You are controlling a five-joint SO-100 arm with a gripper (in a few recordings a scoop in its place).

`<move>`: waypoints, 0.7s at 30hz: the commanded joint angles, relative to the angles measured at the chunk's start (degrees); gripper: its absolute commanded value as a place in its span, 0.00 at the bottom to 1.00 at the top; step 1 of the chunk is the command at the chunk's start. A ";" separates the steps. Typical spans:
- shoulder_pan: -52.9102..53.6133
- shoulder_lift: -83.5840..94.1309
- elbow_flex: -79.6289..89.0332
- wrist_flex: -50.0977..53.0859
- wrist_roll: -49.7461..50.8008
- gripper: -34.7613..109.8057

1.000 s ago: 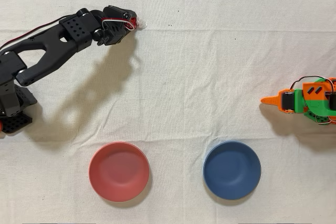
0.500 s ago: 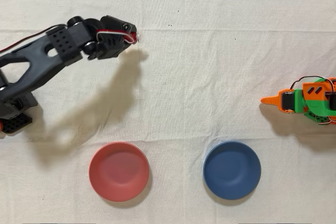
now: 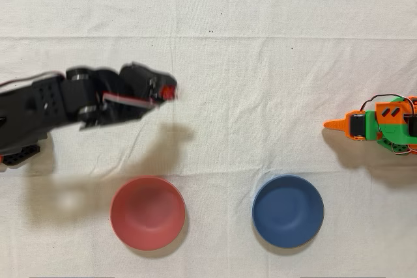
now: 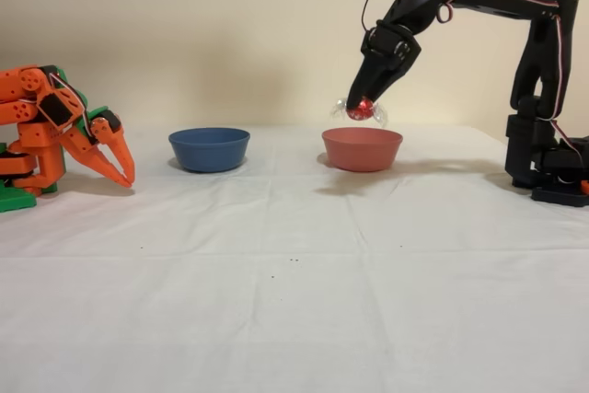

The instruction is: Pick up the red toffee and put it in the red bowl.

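Fixed view: black gripper [image 4: 364, 108] pinches the red toffee [image 4: 361, 109] at its fingertips, raised off the white cloth [image 4: 294, 283], just above the red bowl [image 4: 362, 148]. Overhead view: toffee [image 3: 169, 92] sits up-right of the bowl [image 3: 147, 212]. Blue bowl [image 4: 209, 148] beside.

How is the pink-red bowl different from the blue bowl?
The red bowl is coral pink, while the blue bowl is dark blue. In the overhead view the red bowl sits nearer the black arm, whose gripper holds the red toffee; the blue bowl sits nearer the idle orange arm. Both are round, shallow, similar in size and hold nothing.
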 commanded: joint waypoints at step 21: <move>35.33 7.21 2.64 -0.62 -2.11 0.30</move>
